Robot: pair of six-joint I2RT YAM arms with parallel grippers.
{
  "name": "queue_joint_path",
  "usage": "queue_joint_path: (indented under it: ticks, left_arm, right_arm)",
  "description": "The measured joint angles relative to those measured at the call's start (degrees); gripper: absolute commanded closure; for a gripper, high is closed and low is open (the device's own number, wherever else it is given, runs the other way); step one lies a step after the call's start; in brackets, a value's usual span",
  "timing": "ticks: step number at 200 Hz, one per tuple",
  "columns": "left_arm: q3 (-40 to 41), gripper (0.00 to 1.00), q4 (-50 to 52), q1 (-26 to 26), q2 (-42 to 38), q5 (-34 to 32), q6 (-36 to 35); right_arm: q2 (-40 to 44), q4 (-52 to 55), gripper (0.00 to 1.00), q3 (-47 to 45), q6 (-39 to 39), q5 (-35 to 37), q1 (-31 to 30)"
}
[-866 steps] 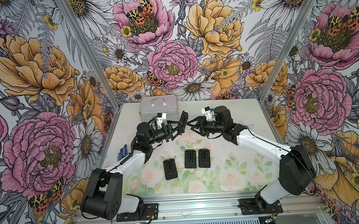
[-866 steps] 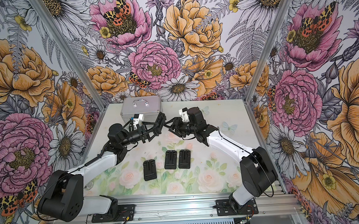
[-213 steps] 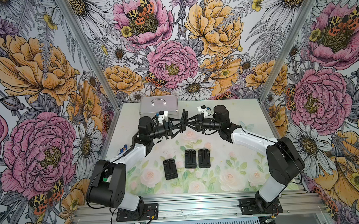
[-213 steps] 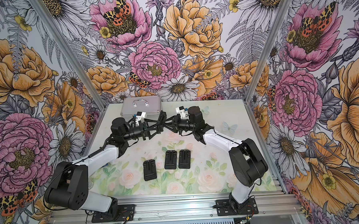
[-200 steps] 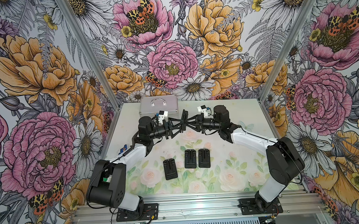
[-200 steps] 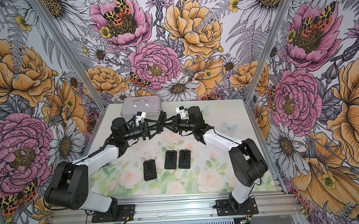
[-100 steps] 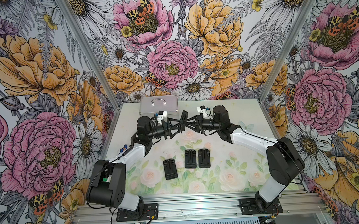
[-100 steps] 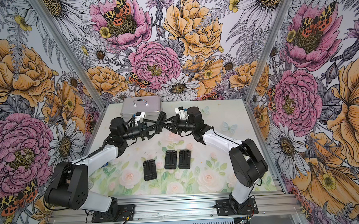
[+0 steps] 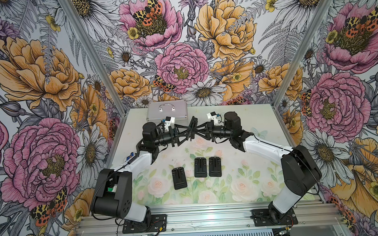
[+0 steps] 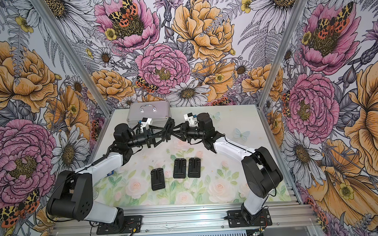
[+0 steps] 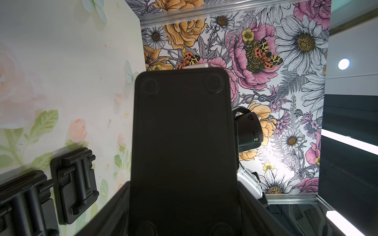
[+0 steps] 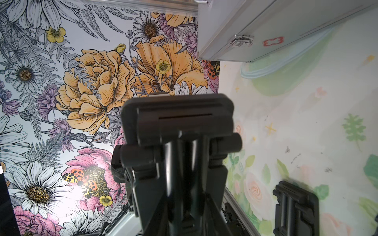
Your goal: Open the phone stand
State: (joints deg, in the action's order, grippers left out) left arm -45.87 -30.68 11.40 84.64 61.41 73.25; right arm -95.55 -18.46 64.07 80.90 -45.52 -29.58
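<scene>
Our left gripper (image 9: 185,133) and right gripper (image 9: 203,132) are both clamped on 1 phone stand (image 9: 193,125), held aloft over the far middle of the table (image 9: 256,117). We judge this lets each pull a leaf about the hinge. The left wrist view shows its flat footed base and the right wrist view its hinged bars, while in both top views we count 3 spare stands (image 9: 200,167) lying nearer.
</scene>
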Motion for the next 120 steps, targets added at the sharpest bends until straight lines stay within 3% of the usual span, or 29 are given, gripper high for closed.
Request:
queue_joint_path:
  ticks: [120]
  left_arm:
    - [0.1,0.32,-0.4,-3.9,-0.1,4.1,-0.1]
  right_arm:
    - [4.9,6.4,1.0,-2.1,-4.8,-2.4,1.9]
